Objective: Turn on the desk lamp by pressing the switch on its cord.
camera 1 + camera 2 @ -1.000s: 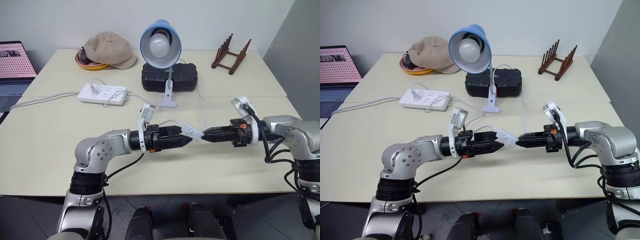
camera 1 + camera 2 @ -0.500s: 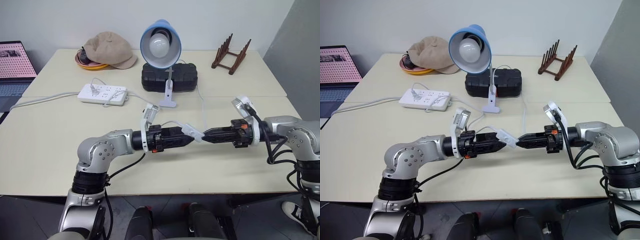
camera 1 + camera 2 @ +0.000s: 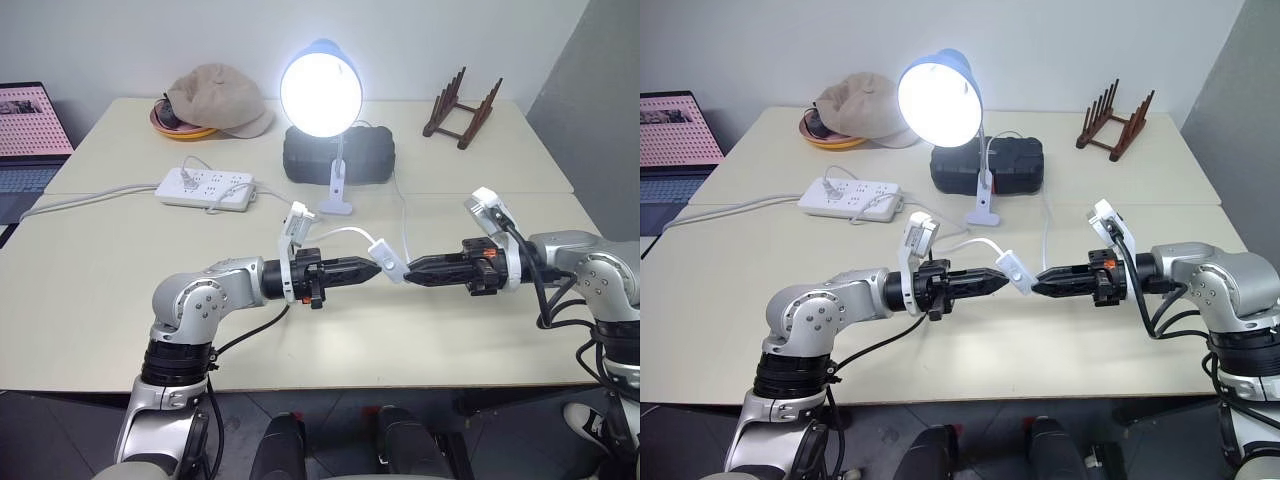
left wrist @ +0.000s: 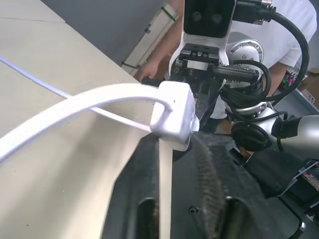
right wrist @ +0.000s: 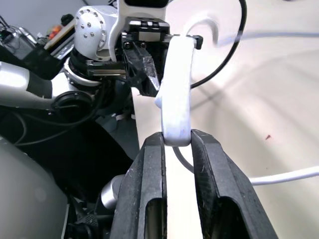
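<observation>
Now the desk lamp [image 3: 321,88] near the tabletop's [image 3: 90,290] back edge is glowing, while its switch [image 3: 386,265] hangs above the tabletop's middle on the cord [image 3: 404,215]. The left gripper [image 3: 377,267] only touches the side of the switch with its nearly shut fingertips and the right gripper [image 3: 409,270] grasps one end. If the left one presses again, the rocker could flip back off; pulling the switch away could strain the cord.
</observation>
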`<state>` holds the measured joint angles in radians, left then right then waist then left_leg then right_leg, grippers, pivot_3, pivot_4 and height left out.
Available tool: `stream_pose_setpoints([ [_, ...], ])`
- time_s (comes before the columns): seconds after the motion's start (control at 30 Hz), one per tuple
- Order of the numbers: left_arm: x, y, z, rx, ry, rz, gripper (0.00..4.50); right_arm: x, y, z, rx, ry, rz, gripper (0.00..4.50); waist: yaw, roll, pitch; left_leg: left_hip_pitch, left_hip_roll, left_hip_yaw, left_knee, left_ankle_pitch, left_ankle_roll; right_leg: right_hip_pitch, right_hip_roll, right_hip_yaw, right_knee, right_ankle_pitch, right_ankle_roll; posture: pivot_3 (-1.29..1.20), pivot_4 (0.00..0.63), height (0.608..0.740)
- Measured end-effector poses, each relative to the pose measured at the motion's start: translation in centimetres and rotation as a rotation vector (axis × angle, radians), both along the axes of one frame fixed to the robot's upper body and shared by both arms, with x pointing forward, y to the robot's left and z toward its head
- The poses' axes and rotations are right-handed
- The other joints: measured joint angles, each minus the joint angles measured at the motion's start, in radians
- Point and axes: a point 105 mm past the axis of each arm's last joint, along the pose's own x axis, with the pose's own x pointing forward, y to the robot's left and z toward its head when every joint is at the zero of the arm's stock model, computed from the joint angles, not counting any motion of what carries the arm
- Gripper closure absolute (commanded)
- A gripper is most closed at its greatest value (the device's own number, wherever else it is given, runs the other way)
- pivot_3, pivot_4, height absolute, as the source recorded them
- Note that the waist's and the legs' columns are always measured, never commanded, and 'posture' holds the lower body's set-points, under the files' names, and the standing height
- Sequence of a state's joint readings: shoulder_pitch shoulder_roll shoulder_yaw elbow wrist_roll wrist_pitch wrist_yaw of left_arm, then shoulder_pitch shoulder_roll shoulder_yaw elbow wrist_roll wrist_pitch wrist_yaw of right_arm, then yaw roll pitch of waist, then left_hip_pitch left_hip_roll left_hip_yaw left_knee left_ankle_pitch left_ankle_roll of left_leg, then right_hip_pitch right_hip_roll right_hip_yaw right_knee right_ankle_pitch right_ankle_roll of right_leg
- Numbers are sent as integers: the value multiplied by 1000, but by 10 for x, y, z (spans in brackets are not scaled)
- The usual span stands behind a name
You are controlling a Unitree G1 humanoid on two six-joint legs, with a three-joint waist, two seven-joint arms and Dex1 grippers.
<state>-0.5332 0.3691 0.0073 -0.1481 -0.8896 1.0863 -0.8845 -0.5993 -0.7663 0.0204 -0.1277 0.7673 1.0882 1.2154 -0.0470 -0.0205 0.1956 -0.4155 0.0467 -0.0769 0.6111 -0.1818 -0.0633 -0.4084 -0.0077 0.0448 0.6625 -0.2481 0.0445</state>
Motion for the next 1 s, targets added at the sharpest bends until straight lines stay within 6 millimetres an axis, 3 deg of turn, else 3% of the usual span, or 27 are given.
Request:
stream_pose_setpoints([
  [0.37,0,-1,0,2,-6,-2,4460,1,0,0,-6,-3,-10,4135,0,0,0,0,0,0,0,0,0,0,0,0,0,0,0,0,150,740],
  [0.53,-2,8,-4,44,-22,-6,3591,3,0,1,-6,-18,-15,4135,-3,0,0,0,0,0,0,0,0,-1,0,0,0,0,0,0,150,740],
  [0.73,7,62,-15,251,-125,124,2322,31,-10,-9,-84,-105,-105,4135,-9,0,0,0,0,0,-1,0,0,-2,0,0,0,-3,-6,0,150,740],
  [0.9,19,92,-4,444,-419,211,1387,61,-16,-54,-403,-277,-104,4135,-8,0,0,-1,0,2,-1,0,0,-2,-1,2,-2,-3,-6,0,150,740],
  [1.0,20,92,0,472,-517,214,790,79,-16,-72,-555,-394,-69,4135,-6,0,0,-3,0,3,-2,0,0,-4,-1,2,-2,-1,-1,0,150,740],
])
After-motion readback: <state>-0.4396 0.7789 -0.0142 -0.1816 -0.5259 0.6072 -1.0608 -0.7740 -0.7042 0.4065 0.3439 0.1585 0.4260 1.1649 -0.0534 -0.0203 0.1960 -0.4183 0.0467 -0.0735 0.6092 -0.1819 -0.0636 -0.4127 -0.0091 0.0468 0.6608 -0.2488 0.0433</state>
